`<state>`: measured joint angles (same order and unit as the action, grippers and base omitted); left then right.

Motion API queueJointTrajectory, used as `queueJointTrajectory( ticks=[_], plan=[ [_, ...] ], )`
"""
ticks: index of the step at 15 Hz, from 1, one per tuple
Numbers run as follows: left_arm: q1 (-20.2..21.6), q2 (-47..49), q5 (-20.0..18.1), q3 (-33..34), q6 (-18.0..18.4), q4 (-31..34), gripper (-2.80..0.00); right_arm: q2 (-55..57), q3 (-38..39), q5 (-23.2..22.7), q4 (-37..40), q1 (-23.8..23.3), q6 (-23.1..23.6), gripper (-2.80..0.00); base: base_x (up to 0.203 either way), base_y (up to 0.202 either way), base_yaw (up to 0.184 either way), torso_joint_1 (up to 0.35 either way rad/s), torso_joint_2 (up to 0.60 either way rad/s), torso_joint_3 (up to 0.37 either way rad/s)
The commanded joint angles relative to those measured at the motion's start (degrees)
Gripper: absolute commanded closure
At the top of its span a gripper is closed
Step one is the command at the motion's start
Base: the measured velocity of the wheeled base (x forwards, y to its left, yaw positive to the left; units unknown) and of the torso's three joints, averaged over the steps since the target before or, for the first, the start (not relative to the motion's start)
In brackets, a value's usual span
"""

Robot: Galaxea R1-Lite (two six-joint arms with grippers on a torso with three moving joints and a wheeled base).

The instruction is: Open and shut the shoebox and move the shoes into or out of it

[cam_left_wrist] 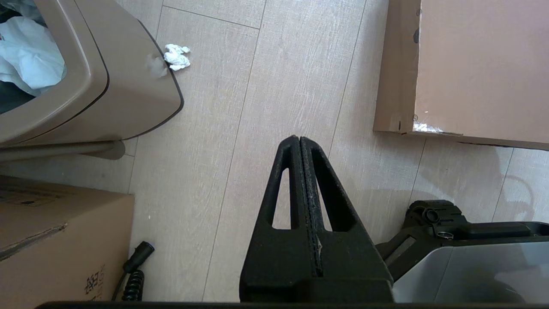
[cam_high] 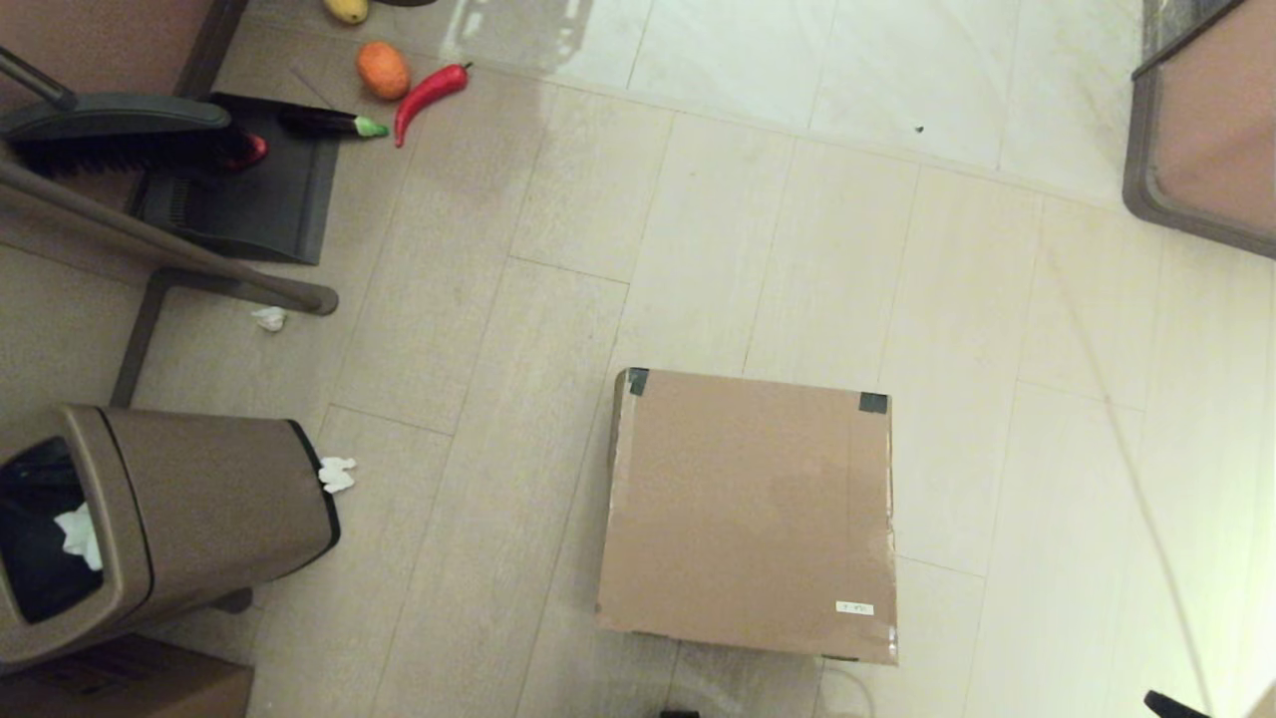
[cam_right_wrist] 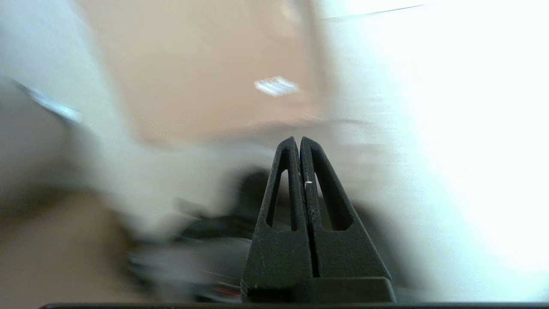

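Note:
The shoebox [cam_high: 753, 509] lies flat on the tiled floor with its lid down, two dark tape patches at its far corners and a small white label near its near right corner. The shoes are hidden. My left gripper [cam_left_wrist: 299, 138] is shut on nothing, high over bare floor, with the shoebox's near left corner [cam_left_wrist: 467, 73] off to its right. My right gripper [cam_right_wrist: 299, 139] is shut and empty; the shoebox [cam_right_wrist: 206, 73] with its white label lies ahead of it. Only a dark tip [cam_high: 1171, 704] of the right arm shows at the head view's bottom right edge.
A brown plastic trash bin [cam_high: 169, 519] stands left of the shoebox, with crumpled tissue [cam_high: 337, 475] beside it. A darker cardboard box [cam_high: 120, 683] sits at bottom left. A broom, dustpan [cam_high: 239, 189] and toy vegetables [cam_high: 429, 92] lie at the far left. A table corner [cam_high: 1211, 130] is at the far right.

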<state>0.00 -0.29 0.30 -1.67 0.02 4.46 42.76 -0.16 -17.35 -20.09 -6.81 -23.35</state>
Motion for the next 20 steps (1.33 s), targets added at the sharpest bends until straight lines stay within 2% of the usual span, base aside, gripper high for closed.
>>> queueJointTrajectory(
  ticks=[1, 3, 6, 7, 8, 9, 10, 12, 14, 17, 20],
  plan=[
    [0.0, 0.29, 0.05, 0.0, -0.02, 0.11, 0.0, -13.08, -0.92, 3.52, 10.78, 2.69, 8.86, 0.0, 0.0, 0.0, 0.0, 0.0, 0.0, 0.0],
    [0.0, 0.29, 0.05, 0.0, -0.02, 0.11, 0.0, -24.34, -2.59, 5.41, 19.66, 4.44, 15.89, 0.0, 0.0, 0.0, 0.0, 0.0, 0.0, 0.0],
    [0.0, 0.29, -0.04, 0.0, -0.11, 0.11, 0.0, -40.25, -3.43, 7.2, 23.87, 6.33, 21.53, 0.0, 0.0, 0.0, 0.0, 0.0, 0.0, 0.0],
    [0.0, 0.29, 0.05, 0.0, -0.11, 0.11, 0.0, -42.54, -2.45, 9.15, 21.62, 6.75, 24.07, 0.0, 0.0, 0.0, 0.0, 0.0, 0.0, 0.0],
    [0.0, 0.29, 0.03, 0.0, -0.1, 0.11, 0.0, -43.0, -0.3, 11.34, 16.97, 7.05, 25.21, 0.0, 0.0, 0.0, 0.0, 0.0, 0.0, 0.0],
    [0.0, 0.29, 0.05, 0.0, -0.09, 0.11, 0.0, -42.88, 0.32, 13.23, 15.86, 7.19, 25.4, 0.0, 0.0, 0.0, 0.0, 0.0, 0.0, 0.0],
    [0.0, 0.29, -0.03, 0.0, -0.11, 0.11, 0.0, -42.81, 0.29, 16.04, 19.01, 7.28, 26.65, 0.0, 0.0, 0.0, 0.0, 0.0, 0.0, 0.0],
    [0.0, 0.29, 0.05, 0.0, -0.11, 0.11, 0.0, -42.77, 0.25, 14.98, 20.18, 7.33, 33.56, 0.0, 0.0, 0.0, 0.0, 0.0, 0.0, 0.0],
    [0.0, 0.29, -0.02, 0.0, -0.11, 0.11, 0.0, -42.76, 0.24, 13.97, 20.55, 7.34, 33.79, 0.0, 0.0, 0.0, 0.0, 0.0, 0.0, 0.0],
    [0.0, 0.29, 0.05, 0.0, -0.05, 0.11, 0.0, -42.76, 0.23, 14.11, 20.58, 7.34, 30.79, 0.0, 0.0, 0.0, 0.0, 0.0, 0.0, 0.0],
    [0.0, 0.29, 0.03, 0.0, -0.11, 0.11, 0.0, -42.76, 0.16, 14.19, 20.62, 7.34, 29.76, 0.0, 0.0, 0.0, 0.0, 0.0, 0.0, 0.0]
  ],
)
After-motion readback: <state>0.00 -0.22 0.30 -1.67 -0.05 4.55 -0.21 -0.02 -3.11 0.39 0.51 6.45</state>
